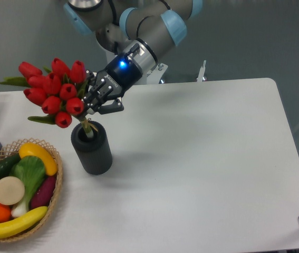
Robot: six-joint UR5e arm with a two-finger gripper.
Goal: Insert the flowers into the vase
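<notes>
At the near left, a wicker basket (54,197) of produce is seen on the counter (202,158). The flowers (54,92), stems lowered into the vase (92,150), are grasped by the clenched tool (94,103).

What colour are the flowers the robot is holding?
Red, with green stems and leaves. The flowers show clearly in the fixed camera view, above the vase.
</notes>
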